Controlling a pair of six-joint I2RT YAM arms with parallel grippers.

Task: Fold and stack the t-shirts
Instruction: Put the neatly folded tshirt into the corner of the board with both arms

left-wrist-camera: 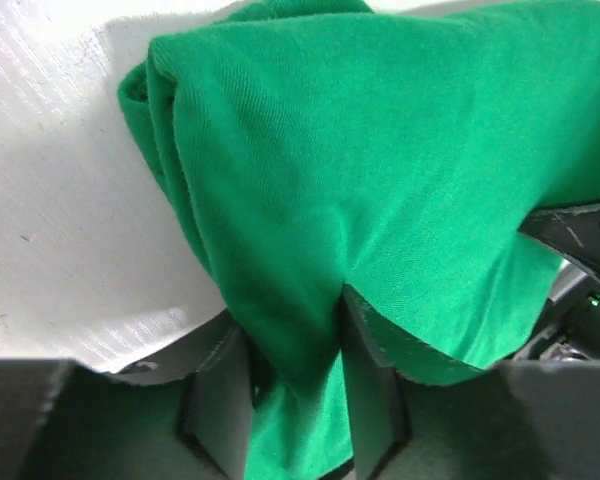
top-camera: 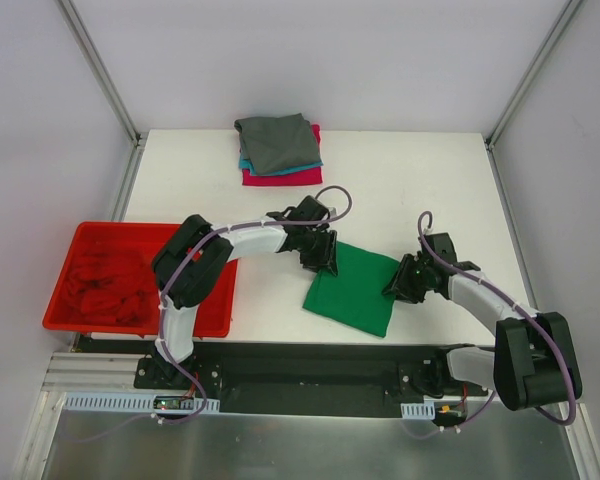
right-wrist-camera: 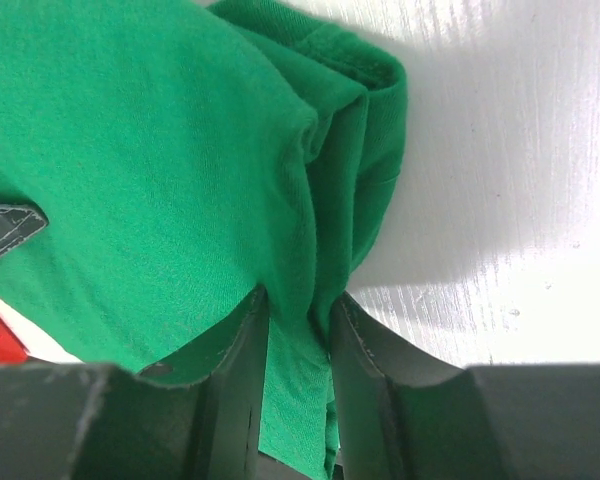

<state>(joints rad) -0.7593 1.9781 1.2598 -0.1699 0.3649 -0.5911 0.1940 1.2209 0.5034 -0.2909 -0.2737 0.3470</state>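
A folded bright green t-shirt (top-camera: 355,288) lies on the white table between my two arms. My left gripper (top-camera: 320,256) is shut on its upper left edge; in the left wrist view green cloth (left-wrist-camera: 380,180) is pinched between the two dark fingers (left-wrist-camera: 370,370). My right gripper (top-camera: 404,281) is shut on the shirt's right edge, where the folded layers (right-wrist-camera: 180,170) bunch between its fingers (right-wrist-camera: 242,360). A stack of folded t-shirts (top-camera: 280,148), grey on top with teal and magenta under it, sits at the back of the table.
A red plastic bin (top-camera: 210,318) holding crumpled red cloth (top-camera: 108,283) stands at the left, beside the left arm. White walls and metal frame posts enclose the table (top-camera: 420,180).
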